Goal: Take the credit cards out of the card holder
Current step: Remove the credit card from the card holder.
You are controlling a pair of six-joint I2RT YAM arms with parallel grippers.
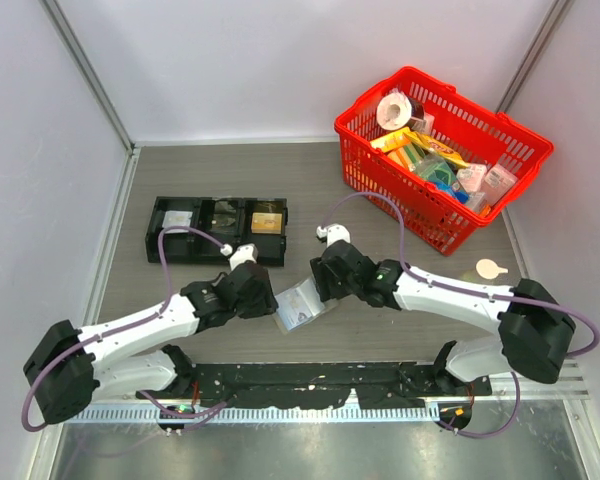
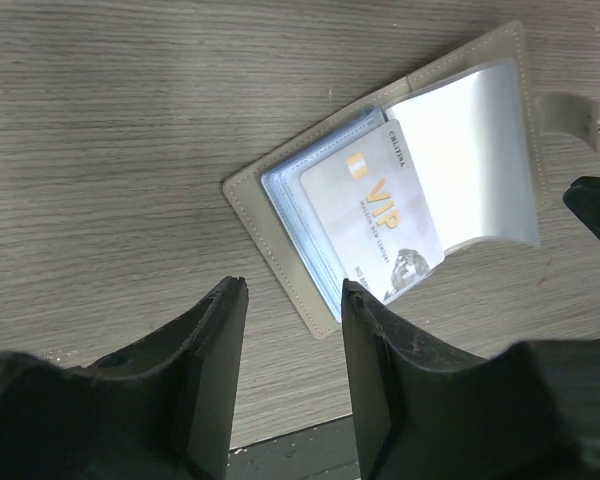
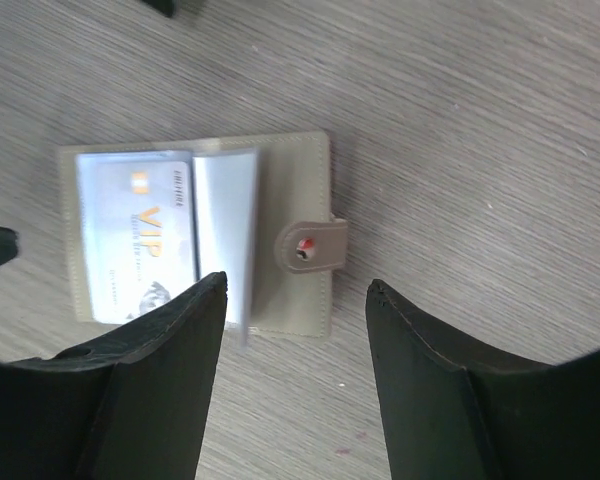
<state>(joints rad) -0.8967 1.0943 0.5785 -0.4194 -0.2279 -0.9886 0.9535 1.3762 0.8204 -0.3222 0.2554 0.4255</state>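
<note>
The card holder (image 1: 302,308) lies open on the table between my two grippers. In the left wrist view it (image 2: 270,250) shows a grey rim, pale blue pockets and a raised clear panel. A whitish credit card (image 2: 375,215) with gold "VIP" lettering sits in a pocket, and it also shows in the right wrist view (image 3: 140,240). My left gripper (image 2: 292,300) is open and empty just short of the holder's near corner. My right gripper (image 3: 295,290) is open and empty above the holder's snap tab (image 3: 312,245) side. In the top view the left gripper (image 1: 270,298) and the right gripper (image 1: 322,288) flank the holder.
A long black three-compartment tray (image 1: 218,228) lies at the back left. A red basket (image 1: 440,150) full of packets stands at the back right. A small pale round tag (image 1: 490,268) lies near the right arm. Grey walls close both sides.
</note>
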